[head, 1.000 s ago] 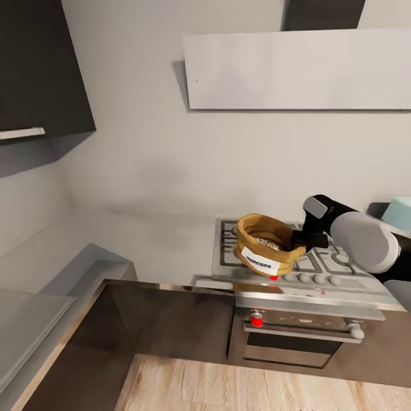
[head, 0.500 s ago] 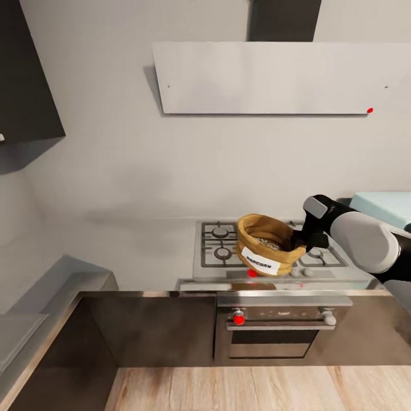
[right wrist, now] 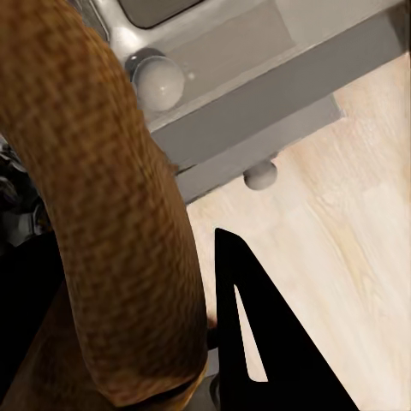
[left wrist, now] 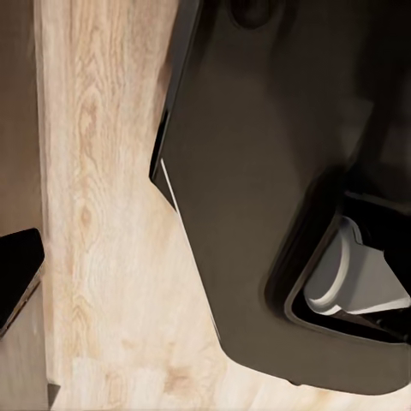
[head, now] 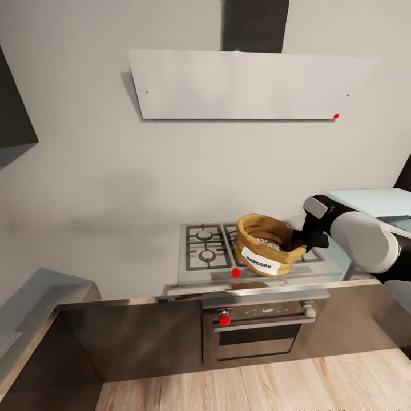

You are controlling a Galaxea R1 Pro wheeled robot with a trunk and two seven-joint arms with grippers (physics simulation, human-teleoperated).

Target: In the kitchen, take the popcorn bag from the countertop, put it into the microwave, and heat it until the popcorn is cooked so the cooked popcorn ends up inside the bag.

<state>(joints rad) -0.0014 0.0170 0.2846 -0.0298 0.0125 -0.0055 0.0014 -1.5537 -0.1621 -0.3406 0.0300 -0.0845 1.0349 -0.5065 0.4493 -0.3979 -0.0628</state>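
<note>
White wall (head: 142, 171), flat range hood (head: 240, 85), wood floor (head: 274, 388).

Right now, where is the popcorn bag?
In the head view, the popcorn bag hangs right of centre, held by the right gripper, in front of the gas hob and above the oven.

The head view swings right, so the gas hob (head: 228, 251) and oven (head: 260, 331) slide toward the lower centre of the frame, and the range hood (head: 245, 85) shifts left. More of the microwave (head: 374, 202) enters at the right edge. The dark upper cabinet (head: 14, 108) nearly leaves the upper left.
</note>
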